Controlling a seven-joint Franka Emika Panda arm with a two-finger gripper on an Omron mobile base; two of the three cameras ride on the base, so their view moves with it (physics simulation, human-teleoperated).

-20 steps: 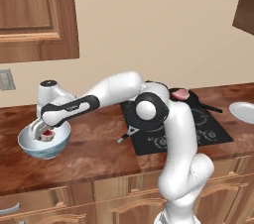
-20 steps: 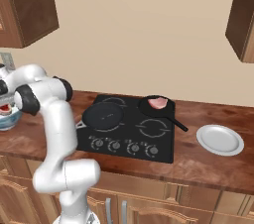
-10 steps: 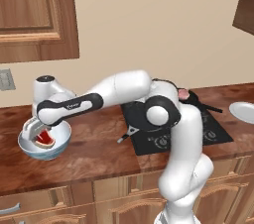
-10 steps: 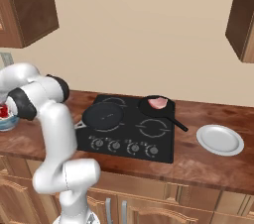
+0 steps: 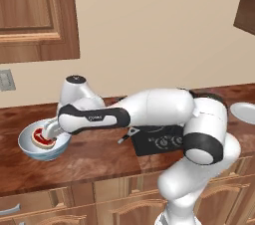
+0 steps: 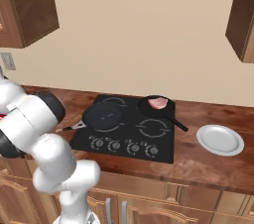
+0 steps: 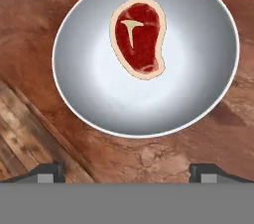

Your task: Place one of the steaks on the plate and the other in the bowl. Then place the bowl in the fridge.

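Taking the bowl (image 7: pixel 145 54) as the landmark: the gripper (image 7: pixel 128 171) hangs just above its near rim, fingers (image 7: pixel 49 172) spread wide with nothing between them, which suits a hand that has let go and needs clearance. One steak (image 7: pixel 139 37) lies flat inside the bowl, off-centre toward the far wall, so that half of the job looks done. Well to the bowl's right, across the black cooktop (image 6: pixel 126 129), the second steak (image 6: pixel 158 102) sits in a frying pan (image 6: pixel 156 106); farther right the plate (image 6: pixel 220 140) is bare. In the left base view the forearm hides part of the bowl, and the fridge cannot be placed.
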